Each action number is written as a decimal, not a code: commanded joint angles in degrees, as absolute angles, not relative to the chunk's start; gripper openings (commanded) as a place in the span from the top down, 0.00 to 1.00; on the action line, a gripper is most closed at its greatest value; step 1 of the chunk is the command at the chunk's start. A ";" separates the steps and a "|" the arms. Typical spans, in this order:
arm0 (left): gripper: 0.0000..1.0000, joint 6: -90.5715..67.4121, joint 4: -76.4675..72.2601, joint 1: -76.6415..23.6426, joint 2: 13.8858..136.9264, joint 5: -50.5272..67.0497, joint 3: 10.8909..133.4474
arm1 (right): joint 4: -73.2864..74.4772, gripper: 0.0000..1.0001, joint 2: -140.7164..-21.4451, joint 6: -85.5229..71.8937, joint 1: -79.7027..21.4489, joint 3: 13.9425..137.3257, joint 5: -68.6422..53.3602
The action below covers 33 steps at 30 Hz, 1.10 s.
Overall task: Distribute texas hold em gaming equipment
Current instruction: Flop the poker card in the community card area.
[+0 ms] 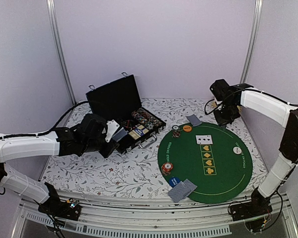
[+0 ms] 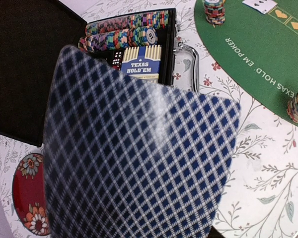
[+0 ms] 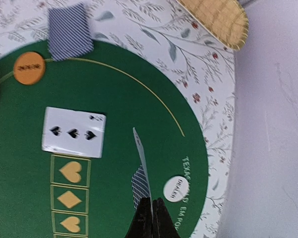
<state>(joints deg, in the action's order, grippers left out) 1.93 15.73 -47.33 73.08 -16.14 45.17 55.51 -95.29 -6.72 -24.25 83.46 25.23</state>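
1. Left of the green mat (image 1: 228, 171), above the open black case (image 1: 114, 99), the left card (image 2: 139, 163) shows a blue-and-white diamond-lattice back. It fills most of the left wrist view.
2. The left gripper (image 1: 111, 132) is clamped on the left card, and the card hides its fingers from the wrist camera.
3. Over the mat's right half, the right card (image 3: 140, 163) stands edge-on as a thin white line with a sliver of lattice back. The right gripper (image 3: 151, 210) has its fingers pressed together on the card's lower end.
4. On the mat below lie a face-up three of spades (image 3: 73, 132) and a white dealer disc (image 3: 176, 189). An orange disc (image 3: 29, 67) and a face-down card (image 3: 69, 31) lie at the far rim.
5. Two chip stacks (image 2: 214, 11) stand on the mat's left side.
6. Left of the mat, striped chip rows (image 2: 124, 29) and a card box (image 2: 141, 64) sit inside the case. A dark-red dish (image 2: 27, 198) lies beside the case.
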 commanded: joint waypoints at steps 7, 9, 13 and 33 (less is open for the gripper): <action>0.62 2.28 14.37 -47.84 72.67 -16.17 45.53 | 64.35 0.98 -111.96 -14.53 -24.59 79.93 26.52; 0.62 2.35 14.29 -47.85 72.68 -16.25 45.44 | 62.39 0.98 -113.81 -13.93 -25.67 79.32 21.03; 0.62 2.43 14.32 -47.85 72.77 -16.52 45.52 | 56.02 0.98 -115.75 -11.59 -26.45 78.11 5.60; 0.62 2.36 14.44 -47.87 72.51 -16.79 45.45 | 44.03 0.98 -116.03 -14.59 -25.92 78.47 -9.71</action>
